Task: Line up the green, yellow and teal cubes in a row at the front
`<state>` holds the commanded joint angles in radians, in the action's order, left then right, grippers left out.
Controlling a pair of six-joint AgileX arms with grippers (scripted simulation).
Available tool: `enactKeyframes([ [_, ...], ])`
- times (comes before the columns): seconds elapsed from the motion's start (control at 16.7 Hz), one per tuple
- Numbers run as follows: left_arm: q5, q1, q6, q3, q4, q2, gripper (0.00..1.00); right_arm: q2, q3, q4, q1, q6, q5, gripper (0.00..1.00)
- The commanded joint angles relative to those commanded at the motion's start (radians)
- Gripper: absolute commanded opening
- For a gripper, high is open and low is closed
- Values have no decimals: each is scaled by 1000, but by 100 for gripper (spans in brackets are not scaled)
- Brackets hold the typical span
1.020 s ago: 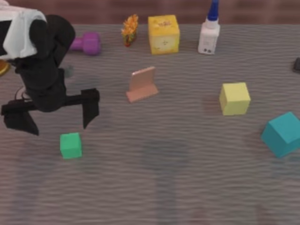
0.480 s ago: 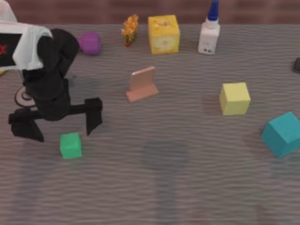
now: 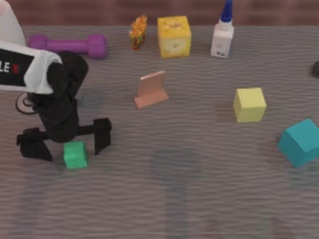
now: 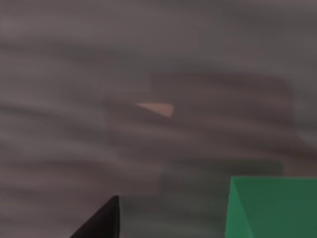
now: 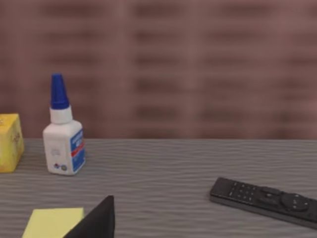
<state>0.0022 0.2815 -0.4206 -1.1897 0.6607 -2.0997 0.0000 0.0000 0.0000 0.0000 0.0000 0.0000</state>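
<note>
Two widely parted jaws of the left gripper (image 3: 64,143) hold nothing and straddle the green cube (image 3: 75,154), which sits on the tabletop (image 3: 189,189) just below their midpoint; small, stiff and probably light, it suits a pinch on opposite flat sides.

White letters "LE" and a red "X" show on the left arm's (image 3: 30,69) dark panel; other printed marks are unreadable.
</note>
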Motion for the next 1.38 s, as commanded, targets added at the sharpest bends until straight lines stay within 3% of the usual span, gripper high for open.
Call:
enactKeyframes([
  [0.12,0,0,0,0,0,0,100,0,0,0,0,0,0,100],
  [0.9,0,0,0,0,0,0,2,0,0,0,0,0,0,100],
  [1.38,0,0,0,0,0,0,0,0,0,0,0,0,0,100],
])
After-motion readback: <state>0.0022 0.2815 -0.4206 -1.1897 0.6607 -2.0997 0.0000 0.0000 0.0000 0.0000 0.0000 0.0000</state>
